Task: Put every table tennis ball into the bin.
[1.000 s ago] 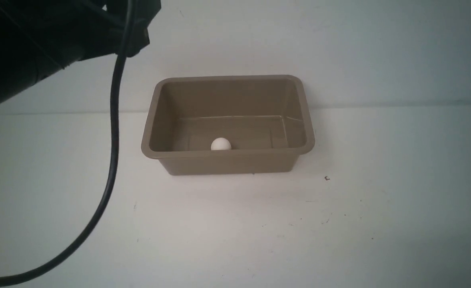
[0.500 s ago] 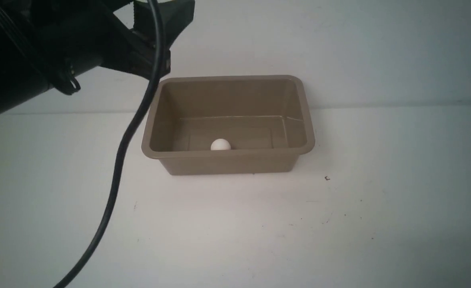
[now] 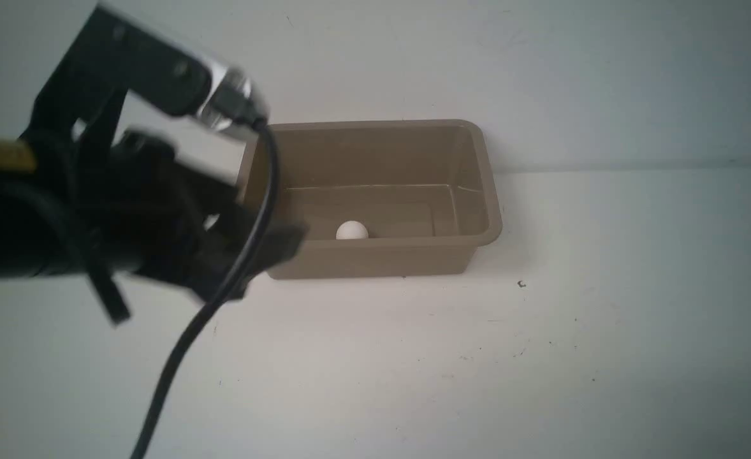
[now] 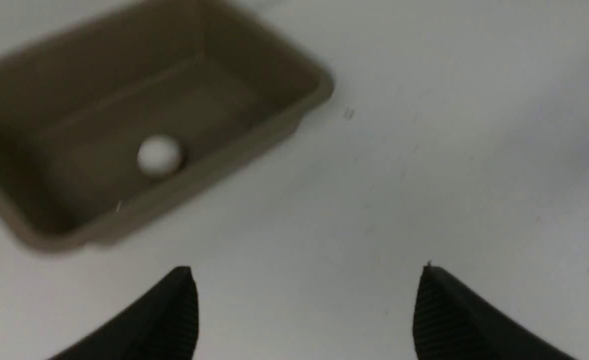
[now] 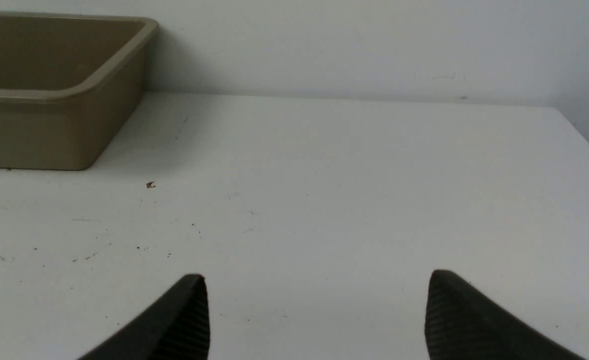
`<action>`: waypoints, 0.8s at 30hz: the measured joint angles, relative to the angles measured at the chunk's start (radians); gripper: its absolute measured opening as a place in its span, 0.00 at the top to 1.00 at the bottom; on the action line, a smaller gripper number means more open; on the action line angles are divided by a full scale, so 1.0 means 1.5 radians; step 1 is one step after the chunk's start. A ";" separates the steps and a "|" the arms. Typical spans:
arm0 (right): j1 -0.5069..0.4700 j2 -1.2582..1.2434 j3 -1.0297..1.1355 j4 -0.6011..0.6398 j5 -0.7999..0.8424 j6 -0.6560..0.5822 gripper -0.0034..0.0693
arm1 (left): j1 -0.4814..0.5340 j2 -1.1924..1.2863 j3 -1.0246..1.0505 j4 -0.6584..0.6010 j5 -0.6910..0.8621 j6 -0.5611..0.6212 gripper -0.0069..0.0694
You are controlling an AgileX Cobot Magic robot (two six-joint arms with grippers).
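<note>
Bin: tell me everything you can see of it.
The bin is a tan-brown rectangular tub, plastic-looking, with rounded corners, flared rim and sloping walls. It stands upright and open on the white table, by the back wall. One white ball rests on its floor near its front side.

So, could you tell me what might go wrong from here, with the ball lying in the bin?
1. The left arm's black cable hangs in front of the left end of the bin; it might snag the rim and drag it.
2. The open left gripper hovers near that end; a sweep could knock the bin and bounce the table tennis ball out.
</note>
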 joint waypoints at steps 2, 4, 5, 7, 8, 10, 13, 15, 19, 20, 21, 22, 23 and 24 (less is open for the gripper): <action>0.000 0.000 0.000 0.000 0.000 0.000 0.23 | 0.014 -0.024 0.005 0.087 0.044 -0.113 0.23; 0.000 0.000 0.000 0.000 0.000 0.000 0.23 | 0.030 -0.055 0.019 0.130 0.064 -0.161 0.23; 0.000 0.000 0.000 0.000 0.000 0.000 0.23 | 0.048 -0.096 0.045 0.158 0.062 -0.179 0.23; 0.000 0.000 0.000 0.001 0.000 0.000 0.23 | 0.076 -0.157 0.086 0.169 0.031 -0.173 0.23; 0.000 0.000 0.000 0.001 0.000 0.000 0.23 | 0.093 -0.189 0.110 0.169 0.008 -0.166 0.23; 0.000 0.000 0.000 0.001 0.000 0.000 0.23 | 0.129 -0.258 0.165 0.165 -0.045 -0.155 0.23; 0.000 0.000 0.000 0.001 0.000 0.000 0.23 | 0.160 -0.317 0.227 0.163 -0.091 -0.149 0.23; 0.000 0.000 0.000 0.001 0.000 0.001 0.23 | 0.201 -0.383 0.314 0.169 -0.141 -0.145 0.23; 0.000 0.000 0.000 0.001 0.000 0.001 0.23 | 0.250 -0.446 0.420 0.179 -0.195 -0.144 0.23; 0.000 0.000 0.000 0.001 0.000 0.001 0.23 | 0.268 -0.475 0.459 0.184 -0.212 -0.144 0.23; 0.000 0.000 0.000 0.001 0.000 0.001 0.23 | 0.279 -0.493 0.484 0.186 -0.221 -0.144 0.23; 0.000 0.000 0.000 0.001 0.000 0.002 0.23 | 0.287 -0.507 0.503 0.188 -0.227 -0.144 0.23; 0.000 0.000 0.000 0.001 0.000 0.003 0.23 | 0.292 -0.521 0.521 0.189 -0.231 -0.144 0.23; 0.000 0.000 0.000 0.001 0.000 0.003 0.23 | 0.297 -0.536 0.542 0.192 -0.237 -0.144 0.23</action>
